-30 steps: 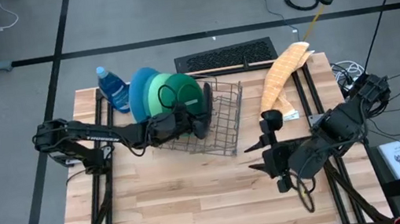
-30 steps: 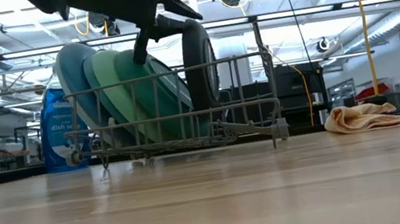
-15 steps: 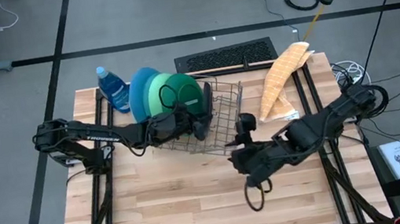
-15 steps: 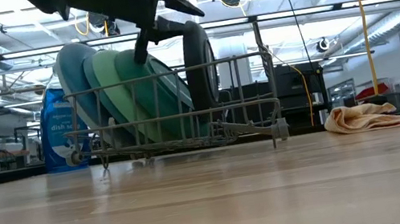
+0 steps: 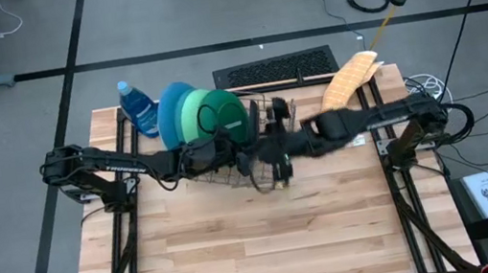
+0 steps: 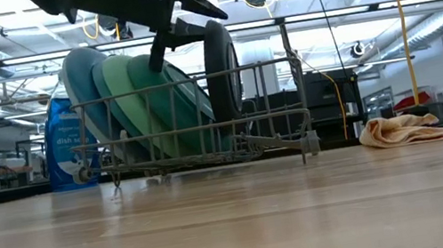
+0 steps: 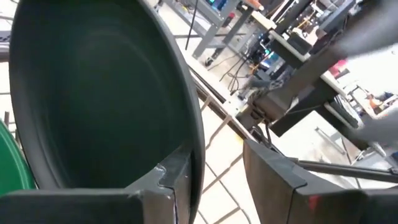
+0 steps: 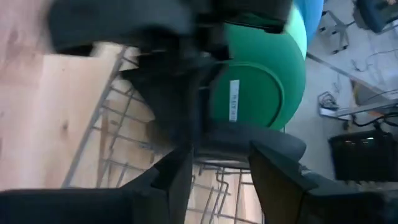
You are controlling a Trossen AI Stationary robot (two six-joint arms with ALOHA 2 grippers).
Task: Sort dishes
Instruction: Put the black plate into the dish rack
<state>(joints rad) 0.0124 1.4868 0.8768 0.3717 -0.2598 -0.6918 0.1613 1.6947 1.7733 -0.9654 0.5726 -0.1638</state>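
Arms meet over wire rack [image 5: 264, 143].

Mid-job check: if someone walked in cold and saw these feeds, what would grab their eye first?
The fan of upright plates, blue through green, standing in the grey wire rack at the table's back left. Next, both dark arms meeting over that rack: the left gripper at the black plate, the right gripper reaching in from the right.

5 plates [image 6: 154, 99] stand on edge in a row: light blue, blue, teal, green, black.
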